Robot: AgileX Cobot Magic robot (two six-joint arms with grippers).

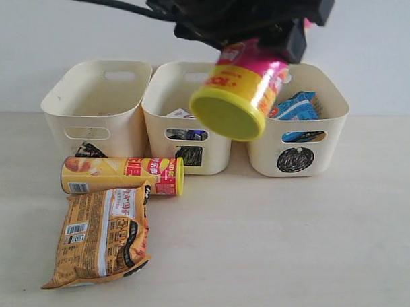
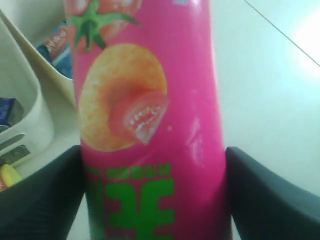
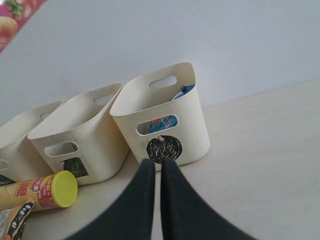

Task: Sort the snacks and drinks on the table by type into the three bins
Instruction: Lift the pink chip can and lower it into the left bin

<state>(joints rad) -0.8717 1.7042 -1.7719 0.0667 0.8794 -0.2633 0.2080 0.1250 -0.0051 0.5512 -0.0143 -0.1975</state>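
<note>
Left arm (image 1: 243, 13) is reaching in from the top of the exterior view, high over the bins. Left gripper (image 2: 155, 200) is clamping the pink tube (image 1: 242, 84), a dark finger (image 2: 40, 197) pressing on each side, jaws spread wide around it. Tube is hanging in the air, tilting, with its yellow-green lid (image 1: 228, 115) facing the exterior camera. It is sitting in front of the gap between the square bin (image 1: 160, 91) and the circle bin (image 1: 327, 134); cannot tell which it is over.

Right gripper (image 3: 156, 165) is hovering well above the table (image 3: 270, 150), fingers pressed together, gripping nothing, tips pointing at the circle bin.

Both wrist views are showing the tube's tomato-and-chip print. Only the right wrist view is showing the right fingers. The exterior view is showing the blue bag (image 1: 297, 106) in the circle bin. It is also showing the yellow-and-red tube (image 1: 123, 174) lying touching the orange-tan bag (image 1: 104, 234), in front of the triangle bin (image 1: 92, 102).
</note>
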